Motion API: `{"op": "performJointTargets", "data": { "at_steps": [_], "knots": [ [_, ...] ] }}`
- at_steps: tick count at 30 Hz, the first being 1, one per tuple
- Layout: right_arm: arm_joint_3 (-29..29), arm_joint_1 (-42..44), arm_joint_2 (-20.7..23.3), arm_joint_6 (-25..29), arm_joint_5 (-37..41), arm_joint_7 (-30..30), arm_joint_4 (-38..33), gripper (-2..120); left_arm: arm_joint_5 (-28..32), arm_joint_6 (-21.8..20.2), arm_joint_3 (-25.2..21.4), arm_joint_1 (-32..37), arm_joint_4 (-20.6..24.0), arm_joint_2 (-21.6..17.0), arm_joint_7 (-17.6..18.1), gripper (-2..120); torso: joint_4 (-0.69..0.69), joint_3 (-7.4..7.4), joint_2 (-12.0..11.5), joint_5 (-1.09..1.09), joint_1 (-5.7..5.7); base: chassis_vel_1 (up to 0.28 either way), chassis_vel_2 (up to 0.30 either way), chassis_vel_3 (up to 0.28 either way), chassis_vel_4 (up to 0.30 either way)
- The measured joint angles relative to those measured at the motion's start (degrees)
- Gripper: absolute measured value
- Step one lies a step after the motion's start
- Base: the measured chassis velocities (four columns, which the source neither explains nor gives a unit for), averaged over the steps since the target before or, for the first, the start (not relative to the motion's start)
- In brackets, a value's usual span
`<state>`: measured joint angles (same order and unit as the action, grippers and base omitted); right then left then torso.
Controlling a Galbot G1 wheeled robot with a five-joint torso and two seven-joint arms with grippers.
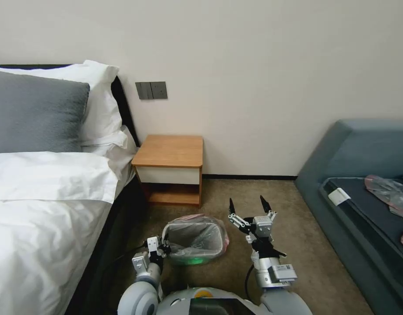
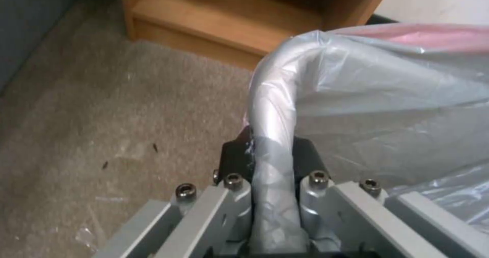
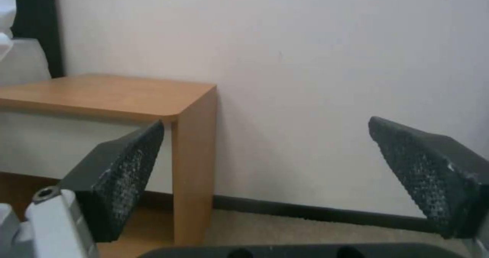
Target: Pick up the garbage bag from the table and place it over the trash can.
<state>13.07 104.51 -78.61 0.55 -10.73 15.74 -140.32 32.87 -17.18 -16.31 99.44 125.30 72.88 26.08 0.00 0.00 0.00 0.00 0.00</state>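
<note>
The garbage bag (image 1: 197, 236), crinkly grey with a pink rim, lines the trash can (image 1: 193, 260) on the carpet in front of the table (image 1: 168, 151). My left gripper (image 1: 162, 248) is at the bin's near left corner. In the left wrist view this left gripper (image 2: 272, 151) is shut on the bag-covered rim, and the garbage bag (image 2: 382, 97) stretches away from it. My right gripper (image 1: 249, 205) hovers open to the right of the bin, holding nothing. In the right wrist view the right gripper (image 3: 265, 166) faces the wall to the right of the table (image 3: 112, 93), whose top is bare.
A bed (image 1: 44, 197) with white sheets runs along the left, close to the bin and my left arm. A blue-grey sofa (image 1: 363, 153) stands at the right with loose plastic bags (image 1: 387, 190) on it. Open carpet (image 1: 306, 245) lies between bin and sofa.
</note>
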Motion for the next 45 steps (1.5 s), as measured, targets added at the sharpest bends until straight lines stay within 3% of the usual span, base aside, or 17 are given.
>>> {"op": "performJointTargets", "data": {
  "at_steps": [8,17,20,31,34,36,40,42,45],
  "knots": [
    [-0.34,0.08,-0.21,0.05,-0.08,0.07,0.39,100,1.26,-0.91,-0.22,-0.91,-1.64,0.52,0.3,5,0.0,0.0,0.0,0.0,0.0,0.0,0.0,0.0,0.0],
    [-0.54,0.41,-0.13,0.0,0.1,0.14,0.57,100,0.6,-1.57,-0.6,-1.58,-2.91,0.74,0.38,33,0.01,0.0,0.01,0.01,0.0,0.0,0.0,0.0,0.0],
    [-0.52,0.51,0.2,-0.12,0.43,0.25,0.4,100,-0.04,-1.62,-1.08,-1.51,-2.66,0.55,0.11,49,-0.01,0.0,0.0,-0.03,0.0,0.0,0.0,0.0,0.0],
    [-0.47,-0.07,1.19,-0.77,1.65,0.49,0.07,100,-5.97,0.22,-2.98,-0.11,-0.88,-0.26,-2.63,85,0.0,0.0,0.0,0.0,0.0,0.0,0.0,0.0,0.0],
    [-0.47,-0.11,1.37,-0.79,1.84,0.77,-0.05,100,-8.68,3.17,-4.06,0.65,-0.08,-0.34,-3.78,98,0.0,0.0,0.0,-0.01,0.0,0.0,0.0,0.0,0.0],
    [-0.44,-0.11,1.46,-0.78,2.01,0.92,-0.08,100,-9.89,4.69,-4.61,0.96,0.31,-0.32,-4.4,99,0.0,0.0,0.0,-0.01,0.0,0.0,0.0,0.0,0.0],
    [0.92,-0.34,2.2,-0.8,5.07,1.24,0.38,100,-15.51,13.09,-7.5,1.94,2.25,-0.27,-6.96,100,0.0,0.0,0.0,0.0,0.0,0.0,0.0,0.0,0.0],
    [1.37,-0.51,2.38,-0.77,5.89,1.24,0.64,100,-16.47,14.62,-7.93,1.97,2.41,-0.29,-7.44,100,0.0,0.0,0.0,0.01,0.0,0.0,0.0,0.0,0.0],
    [6.43,-1.39,2.85,1.99,10.37,-0.92,3.41,100,-22.45,23.49,-9.04,2.17,2.83,-0.22,-10.75,100,0.0,0.0,0.0,0.0,0.0,0.0,0.0,0.0,0.0]
  ]
}}
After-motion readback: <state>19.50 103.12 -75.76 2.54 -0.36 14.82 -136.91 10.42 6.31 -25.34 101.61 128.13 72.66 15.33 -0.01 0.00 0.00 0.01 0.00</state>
